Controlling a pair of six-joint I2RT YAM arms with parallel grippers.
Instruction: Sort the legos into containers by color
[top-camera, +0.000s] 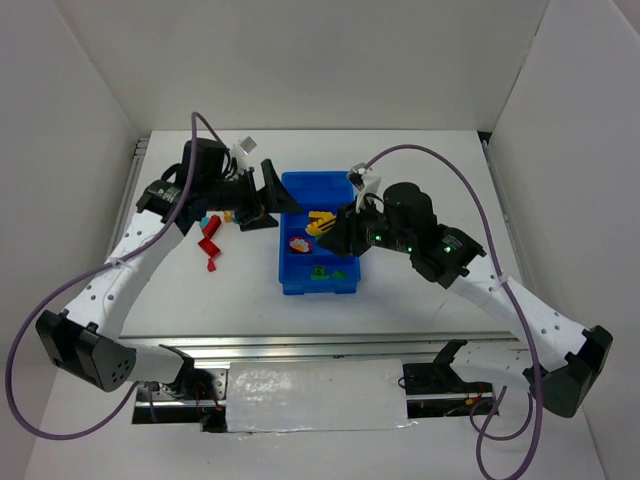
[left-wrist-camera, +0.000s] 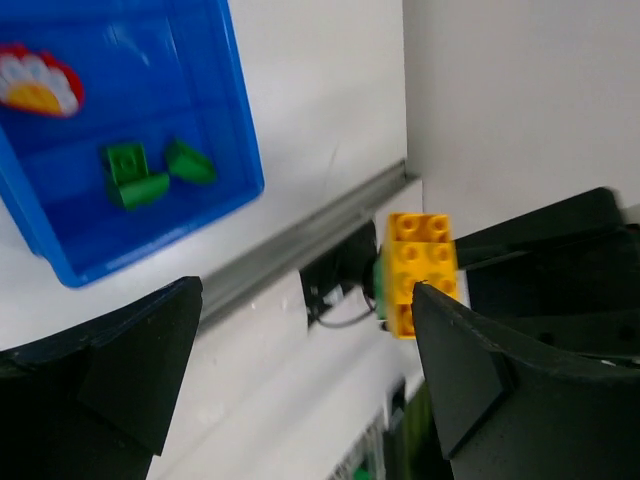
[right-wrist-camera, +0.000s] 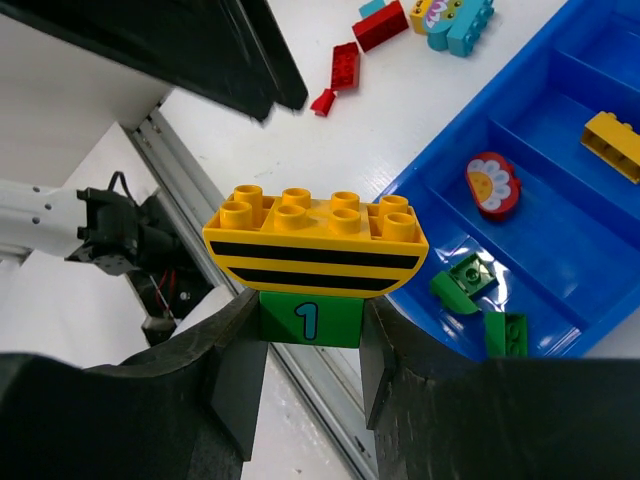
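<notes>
1. Gripping a green "1" plastic brick (right-wrist-camera: 308, 320), the shut right claw (right-wrist-camera: 311, 345) is holding up a yellow striped curved brick (right-wrist-camera: 315, 245) stacked on it, over the blue plastic divided tray (top-camera: 284, 262).
2. Risk: dropping both together is misplacing one colour.
3. Left claw (top-camera: 266, 202) is hanging wide open beside the tray.
4. Red bricks (top-camera: 210, 242) are lying on white tabletop (top-camera: 180, 300); white walls (top-camera: 330, 60) around.

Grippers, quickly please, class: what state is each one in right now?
Left gripper: open, jaws wide apart.
Right gripper: shut on a green brick with a yellow striped brick stacked on it.
</notes>
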